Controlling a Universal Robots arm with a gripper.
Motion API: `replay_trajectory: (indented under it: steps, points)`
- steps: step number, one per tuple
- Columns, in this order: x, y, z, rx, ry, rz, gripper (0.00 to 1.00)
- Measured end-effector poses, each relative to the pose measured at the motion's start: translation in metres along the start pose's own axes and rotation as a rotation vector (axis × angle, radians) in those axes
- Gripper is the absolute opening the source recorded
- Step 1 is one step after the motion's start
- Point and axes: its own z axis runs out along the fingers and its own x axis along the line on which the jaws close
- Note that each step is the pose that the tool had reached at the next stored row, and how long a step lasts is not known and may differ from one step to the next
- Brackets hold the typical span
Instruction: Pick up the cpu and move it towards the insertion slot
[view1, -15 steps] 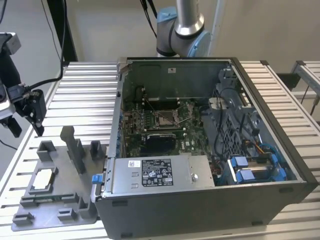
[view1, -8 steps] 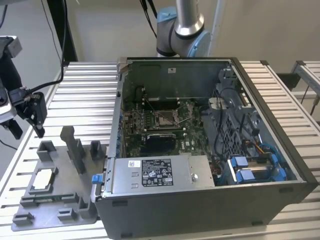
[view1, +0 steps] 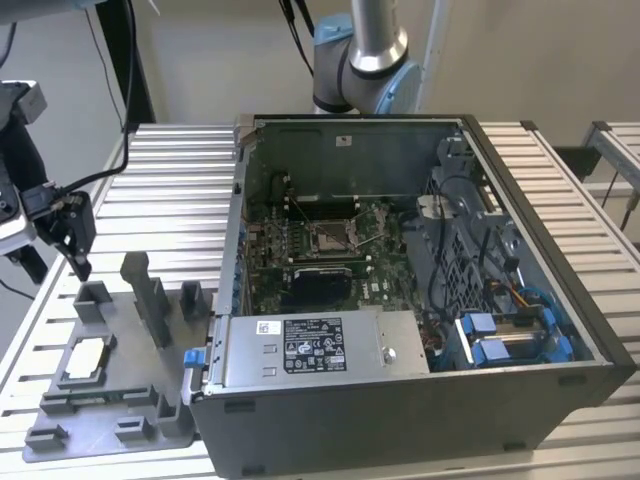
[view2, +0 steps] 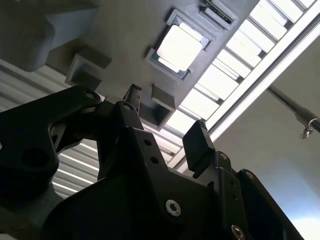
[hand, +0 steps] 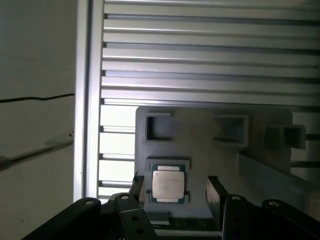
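Pickup not yet done: the claw (view2: 165, 112) hangs wide open, empty, the cpu (hand: 168, 185) beneath it (seated in its grey fixture (hand: 210, 155)), the insertion slot (view1: 332, 237) well apart.

Black gripper (view2: 165, 112), jaws parted and empty, cpu (view2: 179, 47) seated in grey fixture (view2: 120, 25), apart

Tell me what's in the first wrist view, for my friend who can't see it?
A small silvery square computer chip lies in a pocket of a grey plastic tray, and the robot's black pincer hangs open above it, one finger showing to each side, holding nothing. The tray sits on a table of metal slats.
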Motion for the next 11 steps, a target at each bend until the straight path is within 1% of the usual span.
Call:
replay_trajectory:
  steps: [11]
  points:
    - [0.0001,-0.0006,0.0156,0.0000,0.0000,0.000,1.00]
